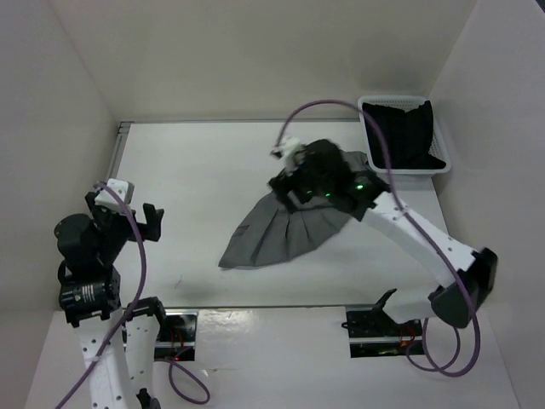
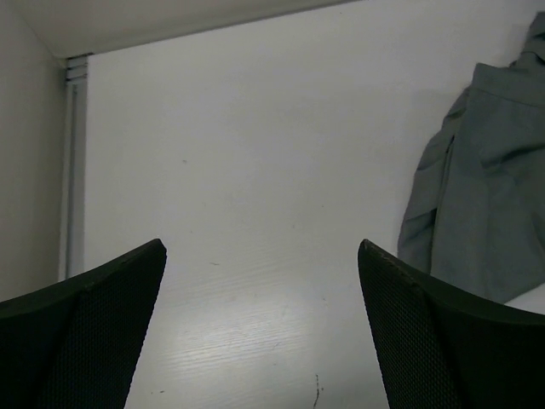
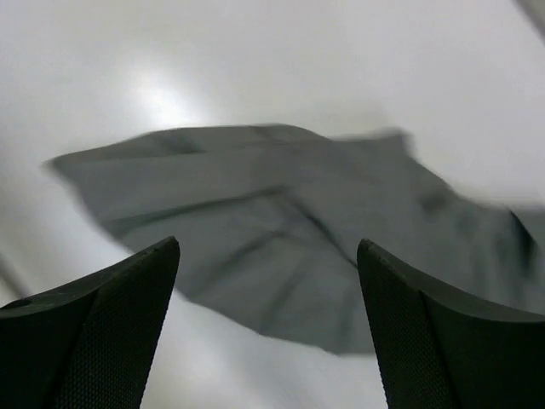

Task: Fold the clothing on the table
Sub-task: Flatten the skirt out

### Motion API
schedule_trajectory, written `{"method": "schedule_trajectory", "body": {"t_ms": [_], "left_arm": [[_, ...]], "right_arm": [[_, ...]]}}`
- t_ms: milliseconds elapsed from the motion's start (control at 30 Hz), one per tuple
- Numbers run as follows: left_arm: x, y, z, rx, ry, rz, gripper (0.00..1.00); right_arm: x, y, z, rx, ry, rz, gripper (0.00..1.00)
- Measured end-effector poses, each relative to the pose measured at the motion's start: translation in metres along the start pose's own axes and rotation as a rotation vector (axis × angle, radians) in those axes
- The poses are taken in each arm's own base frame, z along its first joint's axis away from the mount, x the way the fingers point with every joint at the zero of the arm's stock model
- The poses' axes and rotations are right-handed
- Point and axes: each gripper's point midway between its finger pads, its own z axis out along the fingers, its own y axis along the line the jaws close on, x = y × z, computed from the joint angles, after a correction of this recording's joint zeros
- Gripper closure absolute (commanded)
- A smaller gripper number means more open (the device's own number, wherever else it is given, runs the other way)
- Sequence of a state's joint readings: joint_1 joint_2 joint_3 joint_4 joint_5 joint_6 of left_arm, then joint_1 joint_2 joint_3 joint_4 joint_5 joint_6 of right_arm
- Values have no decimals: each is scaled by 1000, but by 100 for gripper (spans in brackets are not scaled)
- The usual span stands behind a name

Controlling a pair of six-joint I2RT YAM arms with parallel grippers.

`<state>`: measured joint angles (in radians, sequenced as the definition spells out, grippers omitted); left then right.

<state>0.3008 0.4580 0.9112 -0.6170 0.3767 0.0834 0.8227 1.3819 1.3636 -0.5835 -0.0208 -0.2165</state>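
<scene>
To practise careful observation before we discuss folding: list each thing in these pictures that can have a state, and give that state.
skirt: lies fanned out on the table, in neither gripper.
left gripper: open, empty, raised over bare table to the left of the skirt.
right gripper: open, empty, above the skirt.
basket: upright at the far right corner, holding black cloth.

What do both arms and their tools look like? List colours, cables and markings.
Left arm and right arm: white links, black joints, a purple cable looping along each, a white block at each wrist. A small green light glows near the right wrist. Left tool and right tool: two broad black fingers with finely dotted faces.
</scene>
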Motion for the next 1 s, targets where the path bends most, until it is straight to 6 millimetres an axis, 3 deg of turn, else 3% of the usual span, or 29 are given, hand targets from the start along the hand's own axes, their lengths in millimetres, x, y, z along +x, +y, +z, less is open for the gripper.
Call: {"method": "schedule_trajectory", "body": {"t_ms": [67, 133, 300, 400, 567, 667, 833, 1000], "left_arm": [[5, -5, 12, 68, 48, -3, 2], [11, -9, 29, 140, 112, -12, 2], [18, -26, 80, 300, 245, 7, 5], [29, -63, 109, 407, 312, 62, 5], [52, -143, 148, 543, 393, 184, 6], [68, -178, 158, 571, 418, 232, 7], [70, -195, 181, 547, 391, 225, 11], [62, -209, 223, 531, 377, 202, 15]], "right_arm": [[17, -60, -26, 136, -15, 100, 7], [40, -93, -56, 239, -28, 168, 6], [48, -108, -113, 310, -133, 218, 6], [57, -128, -134, 378, -161, 261, 6], [86, -153, -148, 440, -144, 355, 6], [97, -159, -153, 455, -134, 391, 6], [99, -157, -153, 439, -136, 402, 6], [103, -160, -157, 454, -140, 413, 6]]}}
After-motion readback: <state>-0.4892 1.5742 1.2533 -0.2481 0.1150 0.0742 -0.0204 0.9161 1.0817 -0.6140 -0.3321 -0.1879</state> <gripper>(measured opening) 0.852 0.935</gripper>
